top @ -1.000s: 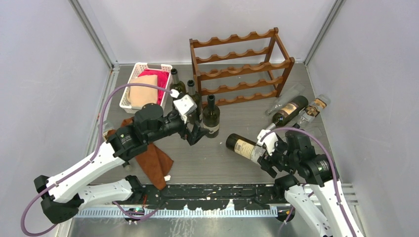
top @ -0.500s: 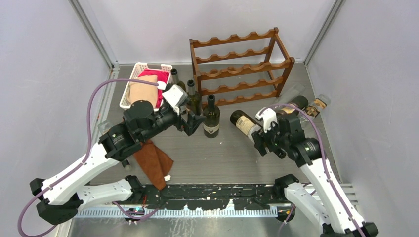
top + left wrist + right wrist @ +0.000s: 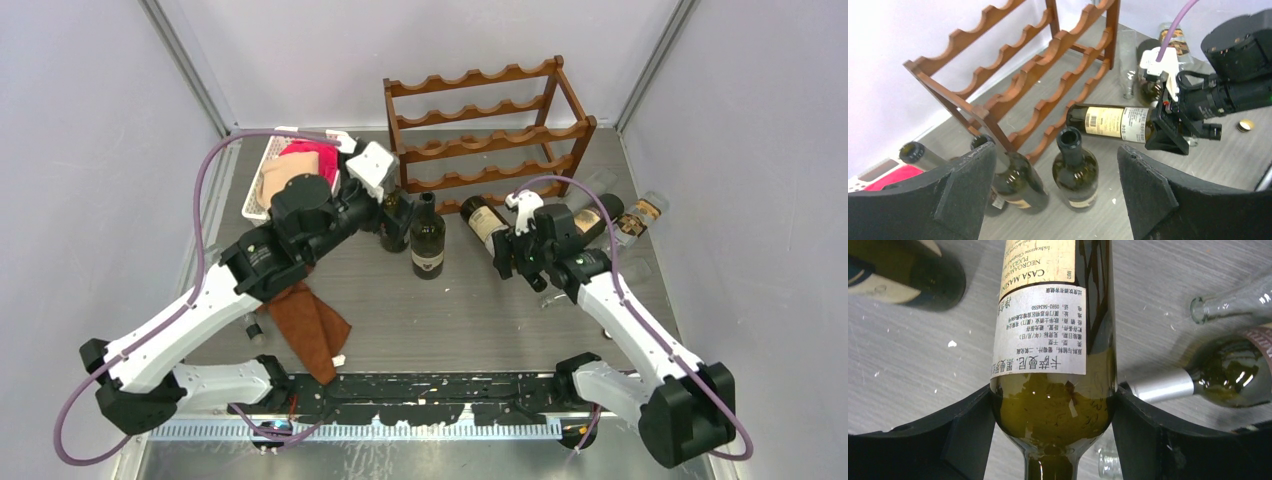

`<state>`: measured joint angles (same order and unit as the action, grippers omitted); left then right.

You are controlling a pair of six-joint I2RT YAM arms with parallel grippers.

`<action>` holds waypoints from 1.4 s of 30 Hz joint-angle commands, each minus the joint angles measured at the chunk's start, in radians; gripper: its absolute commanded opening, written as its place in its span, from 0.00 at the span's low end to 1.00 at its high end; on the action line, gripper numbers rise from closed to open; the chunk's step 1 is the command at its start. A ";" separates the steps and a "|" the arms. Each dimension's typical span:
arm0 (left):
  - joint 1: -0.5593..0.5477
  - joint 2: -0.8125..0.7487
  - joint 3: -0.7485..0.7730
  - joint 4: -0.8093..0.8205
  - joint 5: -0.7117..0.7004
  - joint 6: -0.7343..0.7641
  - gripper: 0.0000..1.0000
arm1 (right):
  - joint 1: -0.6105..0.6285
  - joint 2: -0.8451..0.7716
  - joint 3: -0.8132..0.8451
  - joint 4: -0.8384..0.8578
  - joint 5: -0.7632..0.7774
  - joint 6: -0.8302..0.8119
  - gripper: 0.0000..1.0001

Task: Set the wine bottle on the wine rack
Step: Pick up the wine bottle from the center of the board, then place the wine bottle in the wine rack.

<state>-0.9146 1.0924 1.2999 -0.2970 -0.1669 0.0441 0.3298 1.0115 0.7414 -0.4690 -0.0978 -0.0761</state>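
Now, right hand point(image 3: 1053, 402): closed on the wine bottle point(image 3: 1048, 340); its two black fingers point(image 3: 965, 432) press on both sides of the shoulder, where the green glass narrows to the neck.
Wine bottle, position: lying almost flat in the grip, neck toward the right wrist, base toward the rack. In the top view the base is just in front of the lowest front rail, near the middle of it. I cannot tell if the base touches the rail.
Wine bottle, look: dark green glass with a cream label and a white back label with small printed text.
Wine rack point(image 3: 480, 130): reddish-brown wood with wavy rails in several tiers, standing at the far side of the table point(image 3: 450, 310); no bottle lies on it.
Left hand point(image 3: 1055, 150): fingers wide apart and holding nothing; it is above the table near the left post of the rack.
Upright bottles: one dark green bottle point(image 3: 1075, 170) with open mouth stands in front of the rack; a second one point(image 3: 1015, 182) stands just beside the left post, and a third neck point(image 3: 918, 155) shows behind it.
Right side of the table: several more bottles point(image 3: 590, 215) lie there, some of them clear glass.
White basket point(image 3: 262, 185): left of the rack, with red cloth point(image 3: 305, 155) inside.
Brown cloth point(image 3: 310, 325): on the table under the left arm.
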 commanded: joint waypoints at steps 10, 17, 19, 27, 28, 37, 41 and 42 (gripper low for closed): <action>0.071 0.164 0.218 -0.006 0.017 0.091 0.89 | 0.000 0.135 0.047 0.423 0.031 0.112 0.01; 0.133 0.202 0.243 -0.008 0.067 0.046 0.89 | 0.000 0.178 0.037 0.501 0.032 0.130 0.01; 0.154 0.209 0.243 0.004 0.090 0.020 0.89 | -0.001 0.195 0.035 0.520 0.034 0.137 0.01; 0.230 0.236 0.259 0.024 0.137 -0.106 0.87 | 0.000 0.248 0.002 0.642 0.054 0.171 0.01; 0.241 0.238 0.257 0.027 0.147 -0.120 0.87 | 0.004 0.260 -0.003 0.663 0.067 0.174 0.01; 0.301 0.271 0.272 0.054 0.199 -0.190 0.86 | 0.039 0.407 -0.005 0.873 0.162 0.175 0.01; 0.321 0.290 0.290 0.050 0.212 -0.209 0.86 | 0.051 0.463 0.002 0.963 0.197 0.173 0.01; 0.326 0.295 0.294 0.051 0.216 -0.211 0.86 | 0.053 0.477 0.007 0.982 0.205 0.176 0.01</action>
<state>-0.6098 1.3811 1.5330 -0.3107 0.0105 -0.1303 0.3775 1.4834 0.7044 0.2241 0.0242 0.0864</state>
